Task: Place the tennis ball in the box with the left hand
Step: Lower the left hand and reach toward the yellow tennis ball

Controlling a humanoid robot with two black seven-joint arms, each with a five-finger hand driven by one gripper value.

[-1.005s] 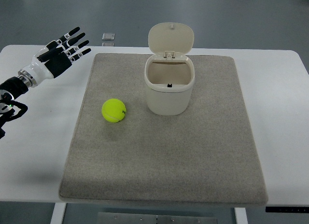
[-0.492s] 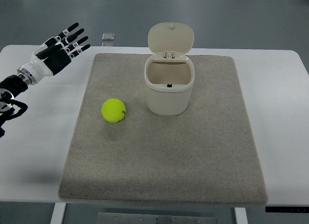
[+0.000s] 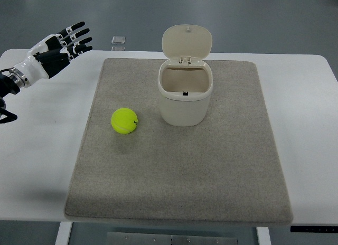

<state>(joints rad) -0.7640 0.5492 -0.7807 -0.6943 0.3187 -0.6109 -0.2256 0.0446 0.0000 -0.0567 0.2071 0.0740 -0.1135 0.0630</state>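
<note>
Tennis ball point(image 3: 124, 121) lies left of box point(image 3: 185, 97) (both on mat point(image 3: 222, 166)).

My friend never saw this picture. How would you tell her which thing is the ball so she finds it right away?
Look at the big grey mat that covers most of the white table. On its left part, just left of the cream box with its lid flipped up, sits the tennis ball. It is the only round thing there, and its bright yellow-green stands out from everything else.
</note>
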